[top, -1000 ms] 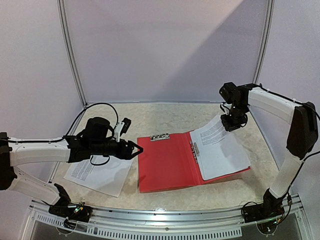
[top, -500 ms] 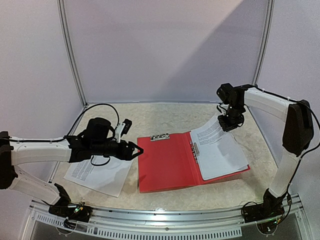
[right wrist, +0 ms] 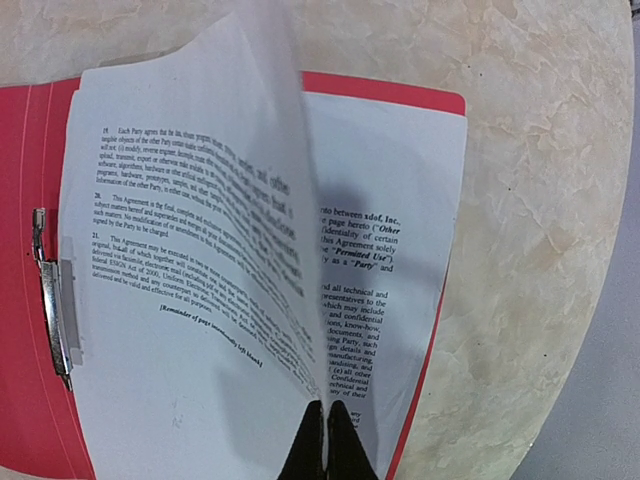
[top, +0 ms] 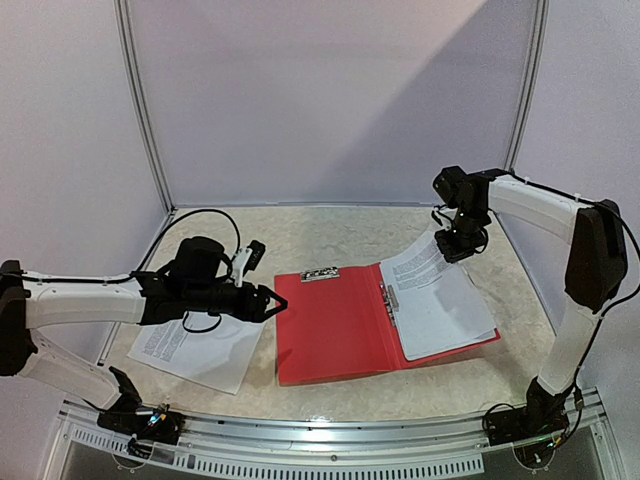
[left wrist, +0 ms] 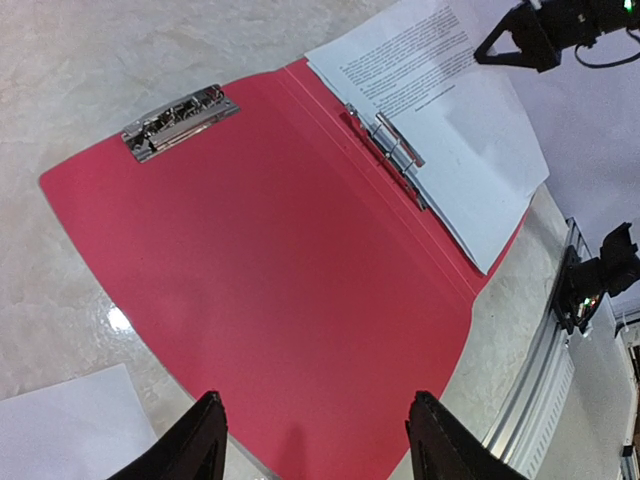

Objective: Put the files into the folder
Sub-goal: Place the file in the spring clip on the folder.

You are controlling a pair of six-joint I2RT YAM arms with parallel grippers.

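The red folder (top: 335, 335) lies open and flat in the middle of the table (top: 330, 225). Its left cover is bare except for a metal clip (top: 320, 274) at the far edge. The left hand (top: 276, 301) hangs low at the left edge of that cover, pointing across it toward the spine. Its fingers (left wrist: 205, 445) stand well apart with only red plastic showing between them, and it holds nothing; whether the tips touch the cover I cannot tell. Under the left arm, on the table just left of the folder, a loose sheet (top: 195, 350) of printed paper lies flat. On the folder's right cover lie two more printed sheets, their left edges along the spine clip (right wrist: 50, 290). The right hand (top: 458, 250) is above the far right corner of the folder, its fingers pressed tight together on the edge of the top sheet (right wrist: 180, 300). That sheet is lifted at this corner and curls up away from the second sheet (right wrist: 400, 250), which stays flat on the red cover.
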